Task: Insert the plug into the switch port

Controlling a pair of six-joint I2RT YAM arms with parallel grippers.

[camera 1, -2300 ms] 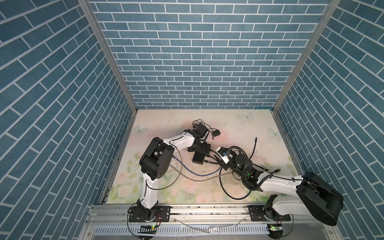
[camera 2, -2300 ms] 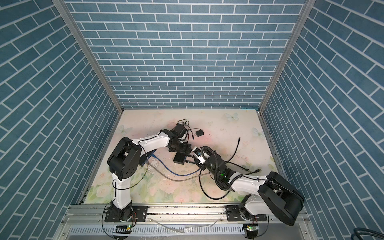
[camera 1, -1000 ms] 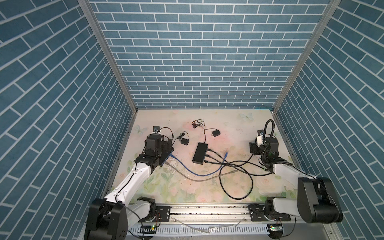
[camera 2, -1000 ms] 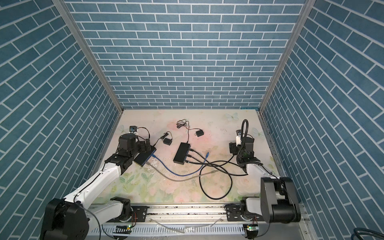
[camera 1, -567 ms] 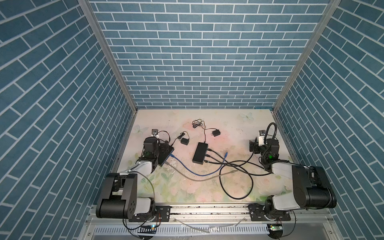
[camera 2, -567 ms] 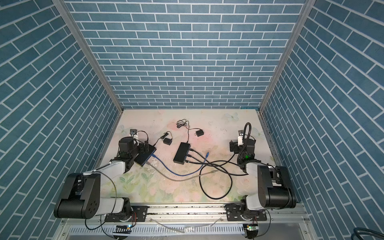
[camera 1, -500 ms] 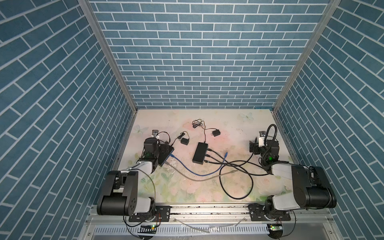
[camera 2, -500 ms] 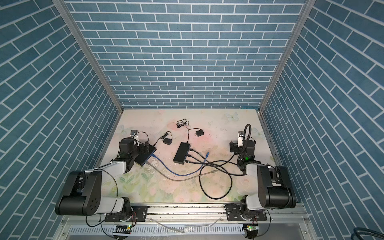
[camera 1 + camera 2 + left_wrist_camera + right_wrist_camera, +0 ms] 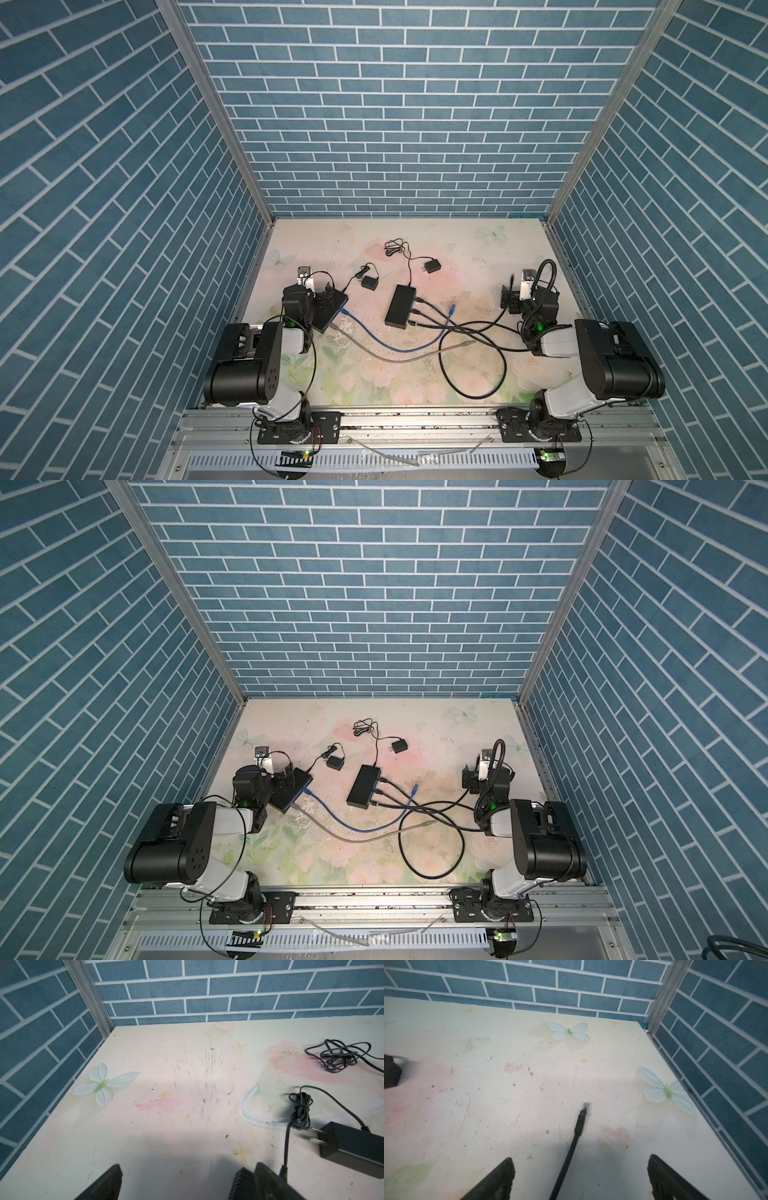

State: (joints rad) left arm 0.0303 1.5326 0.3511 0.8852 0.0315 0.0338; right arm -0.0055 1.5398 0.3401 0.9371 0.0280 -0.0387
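We note left claw [image 9: 178, 1169] spread wide, empty, beside blue switch [image 9: 336, 303]. Right claw [image 9: 580, 1159] spread wide, gripping nothing. Black cable plug [image 9: 581, 1118] lies loose on tabletop [image 9: 508, 1088] just ahead of its fingers, well apart from black switch [image 9: 401, 305] mid-tabletop.

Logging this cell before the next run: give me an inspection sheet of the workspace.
Surface: floral table, scuffed.
Job's things: black switch mid-table, black cables in its ports; loose plug lies just ahead of the open right gripper.
Clutter: two power adapters; second switch beside the left gripper.
Grippers: left gripper open, empty; right gripper open, gripping nothing.
Cables: blue cable and grey cable run from the second switch, far ends loose.
Surroundings: blue brick walls.
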